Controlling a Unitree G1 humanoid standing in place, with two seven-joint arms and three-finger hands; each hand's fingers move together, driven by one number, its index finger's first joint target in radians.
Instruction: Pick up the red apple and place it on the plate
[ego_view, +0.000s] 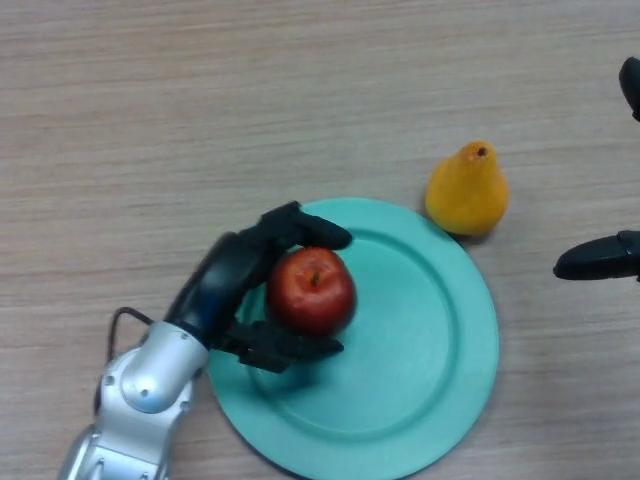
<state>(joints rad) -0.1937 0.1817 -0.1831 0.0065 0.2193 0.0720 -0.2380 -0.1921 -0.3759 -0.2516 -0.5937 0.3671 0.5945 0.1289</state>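
A red apple (311, 290) is over the left part of a teal plate (420, 340), stem side up. My left hand (240, 275) comes in from the lower left and is curled round the apple, fingers round its far side and thumb under its near side. Whether the apple rests on the plate or hangs just above it, I cannot tell. My right hand (600, 258) shows only as dark fingers at the right edge, away from the plate.
A yellow pear (467, 190) stands upright on the wooden table (200, 120), touching the plate's upper right rim.
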